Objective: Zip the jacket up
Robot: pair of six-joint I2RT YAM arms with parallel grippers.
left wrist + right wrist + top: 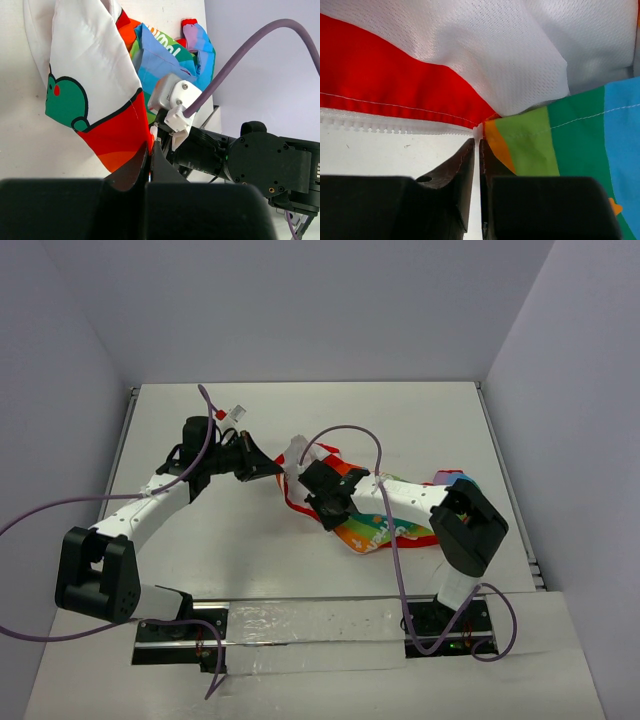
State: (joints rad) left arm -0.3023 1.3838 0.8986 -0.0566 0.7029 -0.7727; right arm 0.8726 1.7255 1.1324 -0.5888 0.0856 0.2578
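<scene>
one jacket (375, 528), two grippers: the left gripper (150, 150) pinches its red edge, the right gripper (476, 146) has jaws almost together at the zipper teeth (380, 128); the table (300, 415) stretches wide behind it.

The left arm (140, 510) and right arm (405, 495) share one build — white links between chunky black joint housings. A purple cable (232, 59) loops off each. The left end effector (151, 150) and right end effector (479, 150) are black wedges; a white bracket (172, 97) shows two screws.
</scene>
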